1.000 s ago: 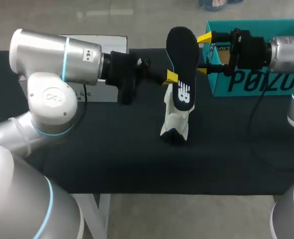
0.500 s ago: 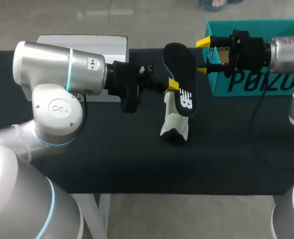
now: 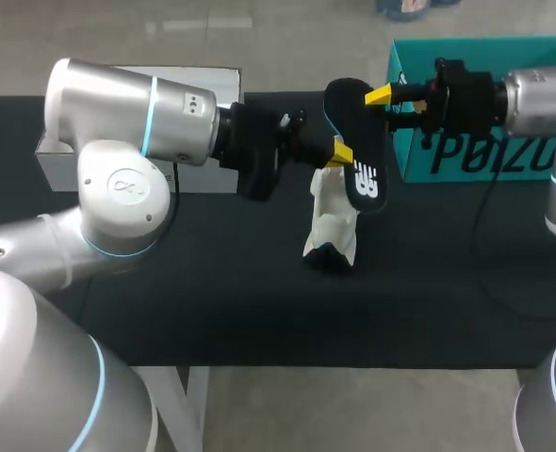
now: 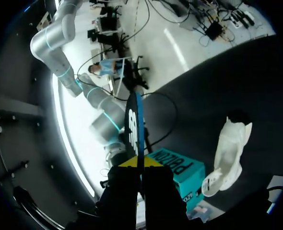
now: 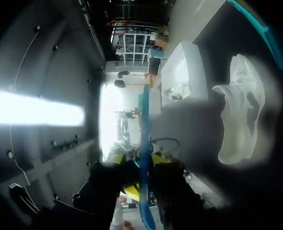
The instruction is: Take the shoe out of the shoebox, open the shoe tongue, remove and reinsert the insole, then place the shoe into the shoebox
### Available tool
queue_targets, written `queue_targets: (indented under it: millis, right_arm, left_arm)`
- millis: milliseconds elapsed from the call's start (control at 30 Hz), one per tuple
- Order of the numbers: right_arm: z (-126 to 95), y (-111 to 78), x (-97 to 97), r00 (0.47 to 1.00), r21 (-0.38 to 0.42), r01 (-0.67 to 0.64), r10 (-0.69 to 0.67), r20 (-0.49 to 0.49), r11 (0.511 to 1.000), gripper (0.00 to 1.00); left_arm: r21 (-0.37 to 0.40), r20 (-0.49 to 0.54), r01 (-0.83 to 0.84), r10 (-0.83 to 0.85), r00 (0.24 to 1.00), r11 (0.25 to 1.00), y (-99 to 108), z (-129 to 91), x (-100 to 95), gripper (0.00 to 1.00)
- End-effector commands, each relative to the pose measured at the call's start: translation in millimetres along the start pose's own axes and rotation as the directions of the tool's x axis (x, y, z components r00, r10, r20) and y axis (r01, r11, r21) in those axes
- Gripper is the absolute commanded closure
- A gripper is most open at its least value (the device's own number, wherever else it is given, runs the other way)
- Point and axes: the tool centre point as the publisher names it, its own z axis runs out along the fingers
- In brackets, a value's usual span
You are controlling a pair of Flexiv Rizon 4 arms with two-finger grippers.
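**Head view.** The insole point(image 3: 355, 141) hangs in the air above the middle of the worktop point(image 3: 212, 282), on edge and sloping from 11 to 5 o'clock. It is black with a white mark near its lower end. The left gripper point(image 3: 337, 151) comes in from 9 o'clock and pinches its middle. The right gripper point(image 3: 384, 104) comes in from 3 o'clock and closes narrowly on its upper end. With both holding it, this looks like a hand-over between the arms.

The shoe point(image 3: 333, 221) lies flat on its sole directly below, at 6 o'clock of the insole. It is white with a dark patch at the near end, and nothing touches it. The teal shoebox point(image 3: 485, 155) sits at 2 o'clock on the worktop, and a white box point(image 3: 179, 80) at 10 o'clock.

**Left wrist view.** The insole point(image 4: 133, 124) runs straight out from between the clamped fingers of the left gripper point(image 4: 137, 165), seen as a thin dark blade. The shoe point(image 4: 230, 153) stands ahead, at about 2 o'clock of the gripper. It is pale and creased, and its mouth is pale too. The shoebox point(image 4: 177, 165) lies just beside the fingers.

**Right wrist view.** The right gripper point(image 5: 142, 175) has the insole point(image 5: 145, 120) edge-on between close-set fingers, and a blue rim shows. The shoe point(image 5: 240, 115) is ahead at 2 o'clock of the gripper, with laces and tongue facing the camera. It seems ready for reinsertion.
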Motion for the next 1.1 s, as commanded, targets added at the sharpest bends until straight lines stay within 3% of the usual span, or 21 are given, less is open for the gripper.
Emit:
queue_targets:
  millis: [33,233,267,300,333,367,533,567,733,967,1100]
  right_arm:
    - [2,4.4,-2.0,1.0,0.01,-0.007,0.007,0.0,1.0,1.0]
    - [1,5.5,-6.0,1.0,0.011,-0.025,0.025,-0.016,1.0,1.0]
    - [1,5.7,-6.8,0.999,0.011,-0.027,0.027,-0.017,1.0,1.0]
    - [1,5.9,-7.9,0.999,0.011,-0.029,0.029,-0.018,1.0,1.0]
    - [0,6.1,-9.1,0.999,0.011,-0.033,0.033,-0.018,0.999,1.0]
    - [0,6.2,-9.7,0.999,0.01,-0.036,0.036,-0.019,0.999,1.0]
    - [-1,7.0,-17.8,0.998,0.007,-0.055,0.055,-0.006,0.998,1.0]
    - [-1,7.2,-20.0,0.998,0.003,-0.061,0.061,0.002,0.998,1.0]
    - [-1,7.4,-31.0,0.996,-0.006,-0.068,0.068,0.049,0.998,1.0]
    - [2,7.2,-42.8,0.99,-0.006,-0.053,0.054,0.13,0.999,1.0]
    - [4,7.7,-46.2,0.989,-0.005,-0.054,0.054,0.141,0.999,1.0]
  left_arm:
    - [0.008,-0.005,-0.001,0.001,1.0,1.0,4,1,-0.8,1.0]
    - [0.032,-0.015,0.008,-0.008,1.0,0.999,3,2,-2.0,1.0]
    - [0.033,-0.019,0.004,-0.004,1.0,0.999,3,2,-2.1,0.94]
    - [0.045,-0.028,0.001,0.0,1.0,0.999,3,2,-2.3,0.62]
    - [0.044,-0.031,0.018,-0.017,0.999,0.999,3,1,-2.2,0.22]
    - [0.041,-0.037,0.032,-0.031,0.999,0.999,3,1,-2.5,0.0]
    - [0.09,-0.209,0.141,-0.119,0.971,0.986,9,-12,-5.4,0.0]
    - [0.108,-0.301,0.138,-0.1,0.948,0.985,10,-16,-4.4,0.0]
    - [0.135,-0.473,0.256,-0.165,0.866,0.957,15,-30,-9.4,0.0]
    - [0.146,-0.745,0.371,-0.145,0.651,0.917,19,-50,-17.7,0.0]
    - [0.134,-0.817,0.393,-0.123,0.564,0.91,25,-58,-22.7,0.0]
